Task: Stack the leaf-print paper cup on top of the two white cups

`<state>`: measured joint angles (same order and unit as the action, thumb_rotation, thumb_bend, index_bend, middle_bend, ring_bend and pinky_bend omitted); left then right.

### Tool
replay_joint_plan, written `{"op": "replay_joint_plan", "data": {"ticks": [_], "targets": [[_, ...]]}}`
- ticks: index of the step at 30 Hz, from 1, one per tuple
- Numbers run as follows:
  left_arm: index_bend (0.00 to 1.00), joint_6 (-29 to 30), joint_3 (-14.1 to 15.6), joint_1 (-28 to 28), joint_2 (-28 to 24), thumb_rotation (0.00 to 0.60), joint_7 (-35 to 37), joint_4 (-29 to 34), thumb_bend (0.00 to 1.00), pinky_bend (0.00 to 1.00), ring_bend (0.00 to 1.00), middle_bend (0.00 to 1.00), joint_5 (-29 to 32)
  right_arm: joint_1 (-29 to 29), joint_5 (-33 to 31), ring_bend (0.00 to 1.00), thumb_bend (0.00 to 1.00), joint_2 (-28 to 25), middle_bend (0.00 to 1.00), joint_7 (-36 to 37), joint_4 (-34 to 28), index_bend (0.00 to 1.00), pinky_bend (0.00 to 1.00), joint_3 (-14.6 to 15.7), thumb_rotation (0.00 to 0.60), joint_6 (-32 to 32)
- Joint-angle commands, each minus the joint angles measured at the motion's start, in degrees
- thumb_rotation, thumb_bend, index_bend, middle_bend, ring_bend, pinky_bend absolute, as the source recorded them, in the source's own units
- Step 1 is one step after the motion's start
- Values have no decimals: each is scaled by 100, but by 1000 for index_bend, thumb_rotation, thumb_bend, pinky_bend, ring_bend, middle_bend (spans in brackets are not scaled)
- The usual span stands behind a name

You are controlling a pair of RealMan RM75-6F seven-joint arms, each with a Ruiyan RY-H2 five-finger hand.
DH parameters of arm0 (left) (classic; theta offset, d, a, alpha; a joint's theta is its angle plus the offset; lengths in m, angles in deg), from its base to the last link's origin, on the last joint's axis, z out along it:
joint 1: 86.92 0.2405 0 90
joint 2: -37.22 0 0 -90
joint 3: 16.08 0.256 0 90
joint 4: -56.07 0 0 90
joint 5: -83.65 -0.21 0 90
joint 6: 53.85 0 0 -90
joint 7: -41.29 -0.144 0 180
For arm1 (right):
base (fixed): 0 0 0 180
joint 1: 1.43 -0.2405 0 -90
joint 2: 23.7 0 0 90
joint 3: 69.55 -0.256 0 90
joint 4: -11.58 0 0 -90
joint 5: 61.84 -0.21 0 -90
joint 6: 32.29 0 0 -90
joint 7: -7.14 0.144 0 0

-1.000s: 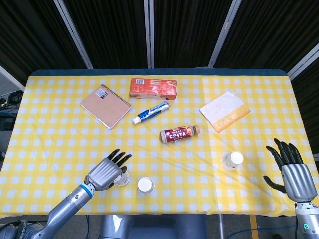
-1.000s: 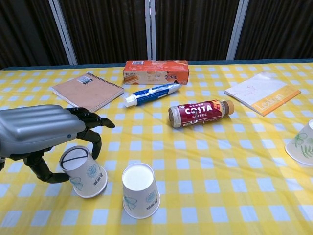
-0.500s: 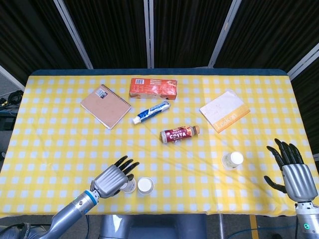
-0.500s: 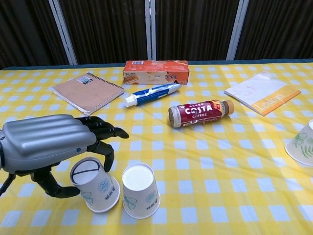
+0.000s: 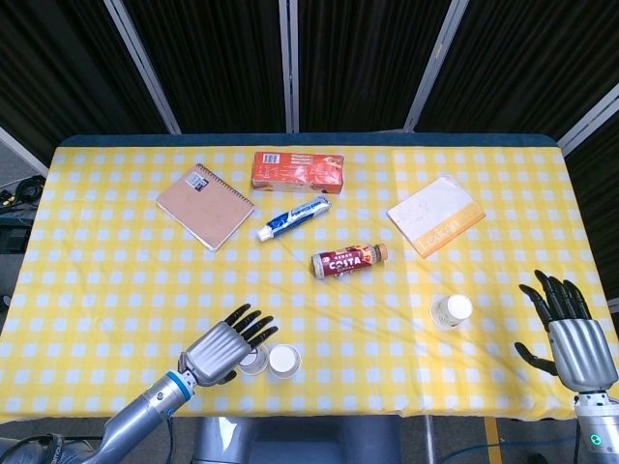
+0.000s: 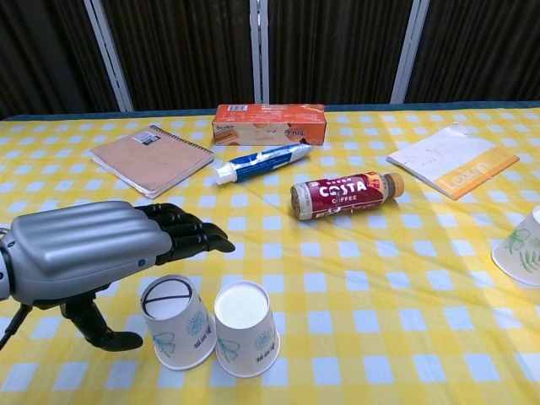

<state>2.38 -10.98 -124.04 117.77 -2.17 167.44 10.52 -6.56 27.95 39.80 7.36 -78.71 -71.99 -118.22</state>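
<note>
Two white cups stand upside down side by side near the table's front edge: one (image 5: 254, 361) (image 6: 175, 322) just under my left hand, the other (image 5: 283, 361) (image 6: 245, 329) touching it on the right. My left hand (image 5: 227, 346) (image 6: 93, 249) hovers over the first cup with its fingers stretched out above it and the thumb (image 6: 105, 331) apart on the cup's left. The leaf-print paper cup (image 5: 452, 310) (image 6: 521, 247) stands upside down far to the right. My right hand (image 5: 571, 333) is spread beyond that cup, by the table's right edge, holding nothing.
On the yellow checked cloth (image 5: 116, 280) lie a Costa coffee bottle (image 5: 348, 260), a toothpaste tube (image 5: 294, 217), an orange box (image 5: 298, 170), a brown spiral notebook (image 5: 205, 206) and a white-and-orange notepad (image 5: 435, 215).
My left hand slid the first white cup rightwards until it met the second cup. Its fingers, curled round the cup before, are now stretched out. The right hand barely moved.
</note>
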Motion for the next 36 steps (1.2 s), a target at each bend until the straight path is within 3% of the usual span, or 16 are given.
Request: {"op": "replay_joint_plan", "data": {"ticks": [1, 14, 22, 27, 36], "targets": [[0, 88, 43, 71, -97, 600, 275, 14, 237, 0, 0, 0, -216, -4, -7, 0, 90, -8, 0, -27, -16, 184, 21, 6, 600, 23], [0, 1732, 464, 1085, -937, 600, 1489, -326, 237, 0, 0, 0, -1535, -46, 5, 0, 90, 36, 0, -77, -3, 173, 21, 39, 600, 137], [0, 2883, 569, 1839, -1363, 600, 2675, -1090, 237, 0, 0, 0, -2034, -246, -31, 0, 90, 83, 0, -7, 15, 164, 21, 98, 600, 585], [0, 3199, 522, 2117, -1531, 600, 3192, -1402, 237, 0, 0, 0, -2048, -647, -240, 0, 91, 26, 0, -212, -189, 165, 21, 36, 600, 1334], [0, 3171, 331, 2241, -1626, 600, 3405, -1522, 237, 0, 0, 0, -2121, -1299, -1352, 0, 91, 157, 0, -1086, -488, 165, 21, -342, 600, 2424]]}}
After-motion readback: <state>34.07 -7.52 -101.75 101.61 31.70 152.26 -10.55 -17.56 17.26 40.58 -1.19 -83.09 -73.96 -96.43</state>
